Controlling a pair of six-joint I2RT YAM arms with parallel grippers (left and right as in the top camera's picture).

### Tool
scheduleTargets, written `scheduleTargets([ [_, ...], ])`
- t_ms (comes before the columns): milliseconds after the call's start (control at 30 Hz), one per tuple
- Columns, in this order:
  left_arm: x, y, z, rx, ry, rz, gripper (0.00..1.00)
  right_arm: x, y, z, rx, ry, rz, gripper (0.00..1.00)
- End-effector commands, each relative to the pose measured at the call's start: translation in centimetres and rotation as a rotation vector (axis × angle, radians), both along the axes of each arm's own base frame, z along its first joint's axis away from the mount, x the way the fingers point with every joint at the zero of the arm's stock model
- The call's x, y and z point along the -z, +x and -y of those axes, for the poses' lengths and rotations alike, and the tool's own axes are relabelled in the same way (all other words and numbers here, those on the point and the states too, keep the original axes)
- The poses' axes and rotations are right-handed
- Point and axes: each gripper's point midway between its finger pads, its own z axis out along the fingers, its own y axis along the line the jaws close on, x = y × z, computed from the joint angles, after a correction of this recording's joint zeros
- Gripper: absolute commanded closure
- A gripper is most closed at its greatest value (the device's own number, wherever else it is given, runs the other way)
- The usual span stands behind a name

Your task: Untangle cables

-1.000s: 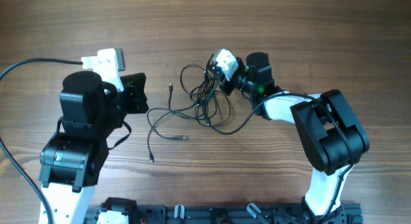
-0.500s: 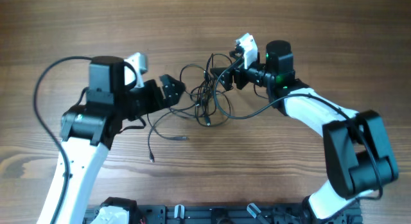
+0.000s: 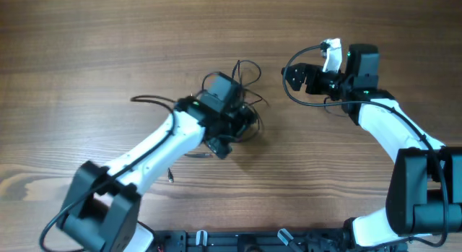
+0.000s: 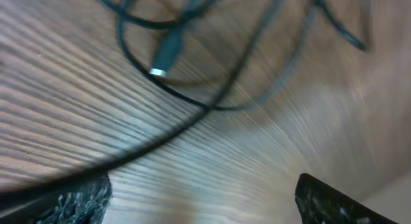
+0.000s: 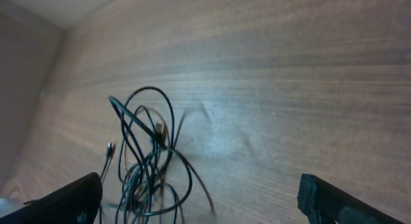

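The cables (image 3: pixel 245 73) lie as a small dark tangle of thin black wires at mid-table, partly hidden under my left arm. Loose strands trail left to a tiny plug (image 3: pixel 171 176). My left gripper (image 3: pixel 235 131) hovers low over the tangle, open. In the left wrist view a blurred plug (image 4: pixel 166 54) and strands cross the wood ahead of the left gripper (image 4: pixel 202 208), with nothing between its fingers (image 4: pixel 64 203). My right gripper (image 3: pixel 294 77) stands open to the right of the tangle, apart from it. The right wrist view shows the cables (image 5: pixel 148 163) ahead and left of the right gripper (image 5: pixel 199 205).
A thicker black cord (image 3: pixel 153 100) runs along my left arm, and another loops (image 3: pixel 289 93) beside my right wrist. A black rail (image 3: pixel 253 241) lines the table's front edge. Bare wood lies at the back and far left.
My left arm has swung right and now reaches over the tangle. My right gripper has drawn back to the right, off the cables. Both grippers have opened.
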Motion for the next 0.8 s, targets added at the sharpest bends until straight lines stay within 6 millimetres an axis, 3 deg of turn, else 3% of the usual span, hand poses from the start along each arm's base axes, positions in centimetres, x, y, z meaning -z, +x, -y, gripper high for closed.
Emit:
scheduleTargets([
  [0,2.9,2.4,-3.3,-0.332,0.232,0.064,0.12,-0.3,-0.2,-0.1,-0.01,-0.01,0.0,0.0],
  [33,3.4,3.0,-3.6,-0.352,0.259,0.091,0.15,-0.2,-0.3,-0.1,-0.01,-0.009,-0.004,0.0],
  [100,4.4,4.2,-3.7,-0.368,0.291,0.142,0.33,-0.1,-0.5,-0.2,-0.012,-0.006,-0.016,0.0],
  [233,5.5,5.5,-4.2,-0.391,0.317,0.174,0.9,0.6,-1.2,-0.2,-0.016,-0.008,-0.06,0.0],
  [267,5.2,5.9,-4.8,-0.383,0.334,0.195,0.96,0.9,-1.6,-0.3,-0.018,-0.009,-0.081,0.0],
  [367,3.6,6.7,-6.1,-0.328,0.347,0.232,0.96,1.3,-2.2,-0.3,-0.021,-0.006,-0.116,0.0],
  [467,-1.2,6.9,-7.7,-0.253,0.317,0.309,0.96,0.7,-2.8,-1.4,-0.074,0.052,-0.121,0.0],
  [633,-10.3,5.6,-6.3,-0.122,0.148,0.506,0.96,0.1,-3.9,-3.2,-0.149,0.112,-0.132,0.0],
  [767,-14.3,3.5,-8.4,-0.155,0.139,0.58,0.96,-0.6,-5.6,-6.1,-0.269,0.155,-0.13,0.0],
])
